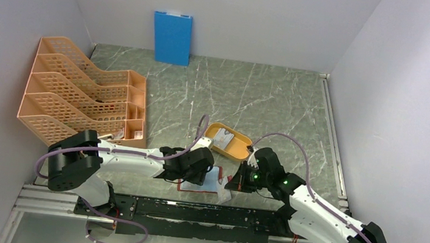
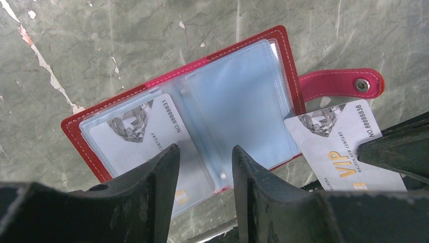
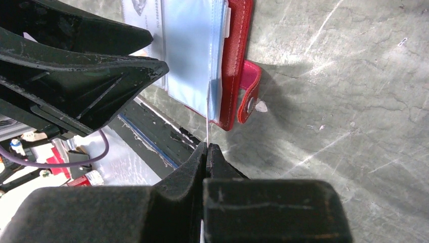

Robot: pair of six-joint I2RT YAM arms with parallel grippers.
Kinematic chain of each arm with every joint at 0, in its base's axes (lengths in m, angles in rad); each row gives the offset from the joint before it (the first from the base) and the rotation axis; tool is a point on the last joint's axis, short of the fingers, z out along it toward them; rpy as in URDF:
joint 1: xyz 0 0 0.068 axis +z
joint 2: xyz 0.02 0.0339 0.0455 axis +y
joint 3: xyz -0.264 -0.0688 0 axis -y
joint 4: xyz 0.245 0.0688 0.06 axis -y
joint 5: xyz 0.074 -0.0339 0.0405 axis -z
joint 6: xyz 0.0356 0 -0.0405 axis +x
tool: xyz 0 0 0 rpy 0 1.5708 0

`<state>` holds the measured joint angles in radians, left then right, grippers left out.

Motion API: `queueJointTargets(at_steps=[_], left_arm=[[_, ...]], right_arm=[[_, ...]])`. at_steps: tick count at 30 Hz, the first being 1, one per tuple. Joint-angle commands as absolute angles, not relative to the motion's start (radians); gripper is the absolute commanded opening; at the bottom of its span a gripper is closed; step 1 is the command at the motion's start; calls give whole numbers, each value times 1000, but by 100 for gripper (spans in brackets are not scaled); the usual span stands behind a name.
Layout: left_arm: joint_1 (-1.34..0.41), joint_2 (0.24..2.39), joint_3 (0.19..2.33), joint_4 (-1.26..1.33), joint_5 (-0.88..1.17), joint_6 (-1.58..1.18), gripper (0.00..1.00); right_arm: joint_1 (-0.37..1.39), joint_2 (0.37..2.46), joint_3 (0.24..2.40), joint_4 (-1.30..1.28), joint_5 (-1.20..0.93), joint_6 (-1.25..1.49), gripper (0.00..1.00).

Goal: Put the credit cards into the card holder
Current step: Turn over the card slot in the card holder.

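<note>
Two dark fingers of the left pincer [image 2: 205,152] fill the bottom of the left wrist view. They are spread apart and grip nothing, poised over the open card holder [image 2: 283,55]. Whether their tips press on it cannot be told.

That card holder lies flat and unfolded on the green marbled worktop [image 1: 263,102], close to the near edge and about midway between the left and right edges. Its red cover faces down and its clear inner pockets face up. One credit card [image 2: 136,136], white with a diamond print and a number, already sits inside the pocket on the half under the left pincer. The snap tab [image 2: 344,83] sticks out flat on the side facing the right arm.

The right pincer [image 3: 208,148] is pressed together on a second credit card [image 2: 334,147], pinching it by one end. This card bears the same diamond print and gold "VIP" lettering. In the right wrist view it shows edge-on as a thin line running up to the open edge of the clear pockets, just beside the snap tab. Whether its leading edge has entered a pocket cannot be told.

Farther back, near the middle of the worktop, lies a yellow-orange tray [image 1: 213,135] with pale items in it. An orange mesh file rack [image 1: 80,100] stands along the left edge, and a blue board [image 1: 171,37] leans upright at the far edge.
</note>
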<state>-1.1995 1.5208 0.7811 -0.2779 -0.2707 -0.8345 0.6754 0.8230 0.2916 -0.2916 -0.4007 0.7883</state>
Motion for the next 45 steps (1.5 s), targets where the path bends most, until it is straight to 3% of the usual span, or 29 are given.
queueJointTargets(at_steps=[1,21,25,36,45], left_arm=[[-1200,1549,781,-288,-290,-829,48],[-1200,1562,785,-285,-281,-829,48],[-1200,1572,788,-293,-287,-828,40],[-1198,1586,790,-327,-325,-842,6],[-1198,1595,782,-321,-325,-849,5]], right_arm=[[682,842,290,-260,-420,784,0],[686,968,251,-65,-501,813,0],[686,968,256,-71,-500,809,0],[688,878,288,-197,-466,781,0],[687,856,267,-198,-474,795,0]])
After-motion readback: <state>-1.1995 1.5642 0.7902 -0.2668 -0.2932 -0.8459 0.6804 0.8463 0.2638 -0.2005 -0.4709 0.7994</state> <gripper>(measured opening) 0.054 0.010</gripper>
